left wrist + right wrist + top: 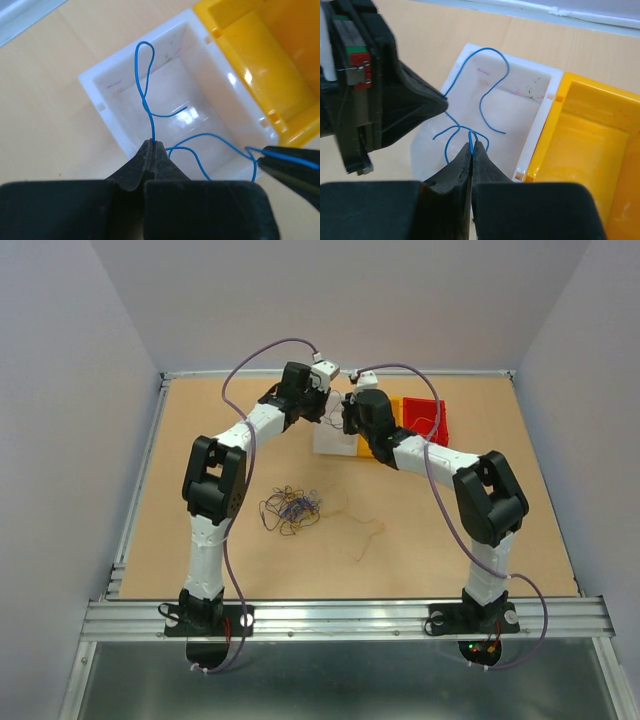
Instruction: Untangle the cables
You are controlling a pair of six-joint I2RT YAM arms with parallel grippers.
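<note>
- The left pincer [152,145] is shut tight on a thin blue wire [144,75], which rises from its tips in a tall narrow loop.
- The right pincer [471,148] is also fully closed, pinching the same blue wire further along its length.
- In the right wrist view the two pincers sit near each other, with short curls of wire between them.
- Both hold the wire above an open white bin [93,84] in the upper middle of the overhead view.
- A yellow bin [260,55] touches the white bin's right side, and a red bin [440,426] stands beyond it.
- A tangle of wires [290,510], dark and blue, lies on the table [420,530] at centre left, well apart from the bins.
- A pale loose strand [366,531] lies just right of the tangle.
</note>
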